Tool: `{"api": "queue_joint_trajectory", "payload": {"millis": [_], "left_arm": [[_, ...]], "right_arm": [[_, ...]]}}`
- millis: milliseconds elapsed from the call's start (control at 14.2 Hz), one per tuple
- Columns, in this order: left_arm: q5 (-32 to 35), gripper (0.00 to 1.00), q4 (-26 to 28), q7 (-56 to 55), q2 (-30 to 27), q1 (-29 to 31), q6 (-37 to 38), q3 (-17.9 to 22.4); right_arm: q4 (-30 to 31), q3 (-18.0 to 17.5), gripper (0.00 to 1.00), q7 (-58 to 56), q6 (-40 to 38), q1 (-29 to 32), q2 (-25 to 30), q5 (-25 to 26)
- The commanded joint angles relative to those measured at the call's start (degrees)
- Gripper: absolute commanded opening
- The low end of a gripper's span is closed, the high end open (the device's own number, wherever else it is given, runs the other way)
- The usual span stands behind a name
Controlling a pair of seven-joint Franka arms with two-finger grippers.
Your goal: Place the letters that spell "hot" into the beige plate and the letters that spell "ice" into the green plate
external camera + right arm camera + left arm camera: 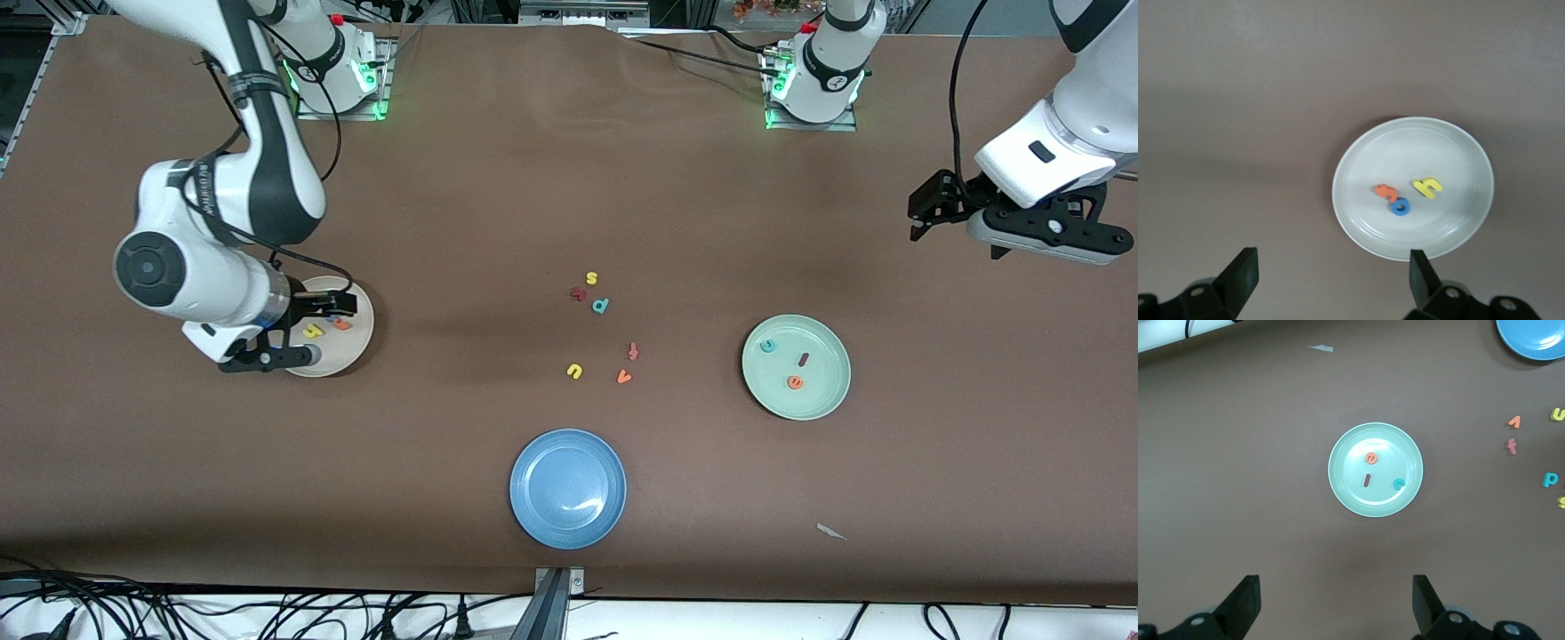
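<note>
Beige plate (1358, 160) holding h (1427, 187), o (1401, 207), t (1386, 192), right gripper (302, 322) above it, jaws wide, empty, green plate (822, 333) holding c (767, 346), i (804, 360), e (795, 382), left gripper (929, 209) (wide open, empty) over bare table toward its own end.

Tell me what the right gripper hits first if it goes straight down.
Probably the beige plate or bare table at its rim: the open right gripper hangs over the plate's edge, with h, o and t off to the side; depth is unclear.
</note>
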State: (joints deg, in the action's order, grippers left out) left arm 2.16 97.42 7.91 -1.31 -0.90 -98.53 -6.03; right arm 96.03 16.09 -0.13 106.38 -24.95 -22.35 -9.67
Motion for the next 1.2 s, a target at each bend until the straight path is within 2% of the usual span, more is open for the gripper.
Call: {"api": "queue_joint_trajectory", "payload": {"millis": [0, 212, 353, 564, 917, 1129], "left_arm": [[1.26, 1.00, 1.37, 0.87, -1.50, -1.56, 0.44, 2.16], [0.83, 1.00, 1.64, 1.58, -1.06, -1.73, 0.36, 2.16], [0.56, 1.00, 1.72, 1.67, -0.89, -1.73, 4.63, 2.16], [0.47, 1.00, -1.16, 0.97, -0.45, -2.17, 6.16, 1.90], [0.30, 1.00, -3.63, 0.71, 1.22, -1.91, 6.42, 1.90], [-1.28, 1.00, -4.87, 1.14, 2.10, -1.65, 6.51, 1.99]], "right_arm": [[1.08, -8.52, 1.00, 0.21, -3.63, 9.54, 4.67, 4.03], [2.15, -9.76, 1.00, -0.05, -8.62, 12.11, 10.46, 7.11], [1.71, -9.85, 1.00, -0.31, -12.58, 12.38, 14.16, 9.48], [0.39, -9.85, 1.00, -0.31, -17.16, 13.43, 18.29, 9.58], [-5.84, -9.94, 1.00, -0.05, -25.42, 15.01, 19.71, 9.76], [-6.21, -9.94, 1.00, -0.05, -26.40, 15.54, 21.20, 9.76]]}}
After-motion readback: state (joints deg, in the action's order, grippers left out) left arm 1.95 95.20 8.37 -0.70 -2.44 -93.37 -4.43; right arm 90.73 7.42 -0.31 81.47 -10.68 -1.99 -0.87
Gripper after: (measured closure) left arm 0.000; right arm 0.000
